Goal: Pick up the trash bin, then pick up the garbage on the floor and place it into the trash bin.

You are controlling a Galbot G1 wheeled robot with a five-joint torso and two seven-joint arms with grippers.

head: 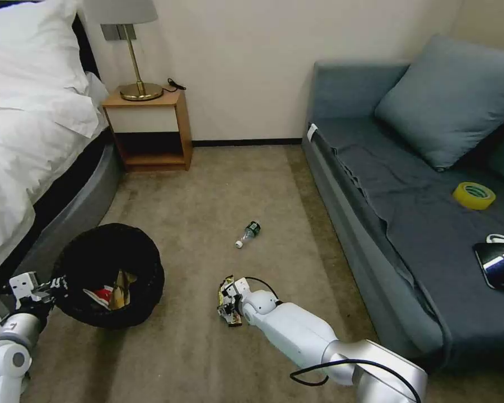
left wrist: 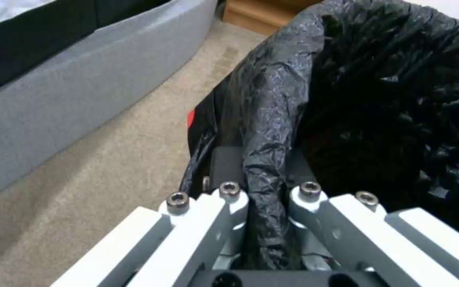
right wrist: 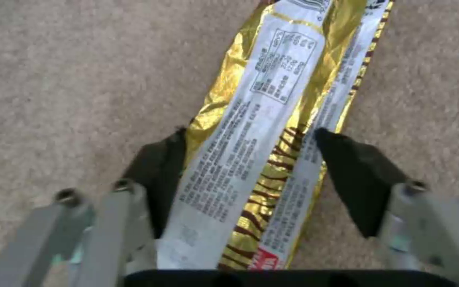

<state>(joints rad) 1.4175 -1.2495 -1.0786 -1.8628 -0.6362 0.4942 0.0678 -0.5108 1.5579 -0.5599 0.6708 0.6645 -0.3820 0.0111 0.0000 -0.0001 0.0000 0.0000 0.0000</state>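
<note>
The trash bin (head: pixel 109 274), round and lined with a glossy black bag, hangs tilted at the left beside the bed. My left gripper (head: pixel 51 286) is shut on its rim, the bag (left wrist: pixel 272 119) pinched between the fingers (left wrist: pixel 228 194). A red-and-white packet (head: pixel 99 295) and brown paper (head: pixel 120 288) lie inside. On the carpet lies a gold wrapper (right wrist: pixel 272 119). My right gripper (head: pixel 228 300) is down over it, open, one black pad (right wrist: pixel 157 175) at each long edge. A small clear bottle (head: pixel 247 234) with a white cap lies farther off on the floor.
A bed (head: pixel 28 140) runs along the left, with a wooden nightstand (head: pixel 148 129) and lamp (head: pixel 133 50) at the wall. A grey sofa (head: pixel 409 212) on the right carries a yellow tape roll (head: pixel 474 195) and a black phone (head: pixel 498 266). Bare carpet (head: pixel 207 190) lies between.
</note>
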